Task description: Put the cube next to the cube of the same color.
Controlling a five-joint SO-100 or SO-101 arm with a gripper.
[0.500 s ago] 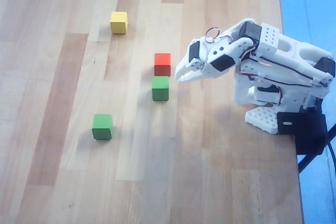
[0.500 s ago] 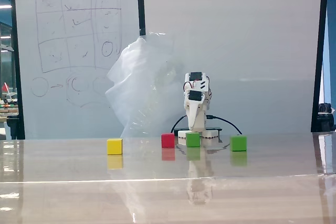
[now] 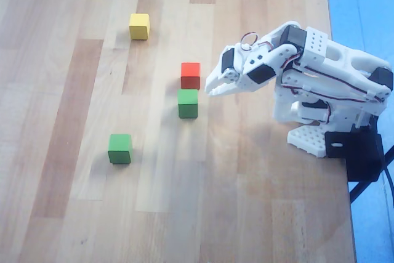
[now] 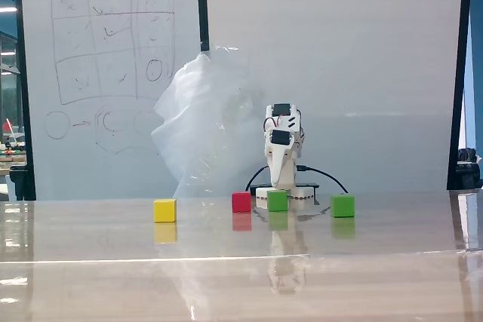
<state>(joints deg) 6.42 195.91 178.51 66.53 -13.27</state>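
Two green wooden cubes lie on the wooden table. One green cube point(image 3: 188, 103) point(image 4: 277, 200) sits just below the red cube point(image 3: 190, 75) point(image 4: 241, 202) in the overhead view, nearly touching it. The other green cube point(image 3: 120, 148) point(image 4: 343, 205) lies apart, lower left in the overhead view. My white gripper point(image 3: 212, 90) point(image 4: 280, 183) hangs just right of the red cube and the near green cube, above the table. Its jaws look closed together and hold nothing.
A yellow cube point(image 3: 140, 26) point(image 4: 164, 210) lies at the top left in the overhead view. The arm's base point(image 3: 311, 140) stands at the table's right edge, beside a blue floor. A whiteboard and a plastic sheet point(image 4: 200, 126) stand behind the table.
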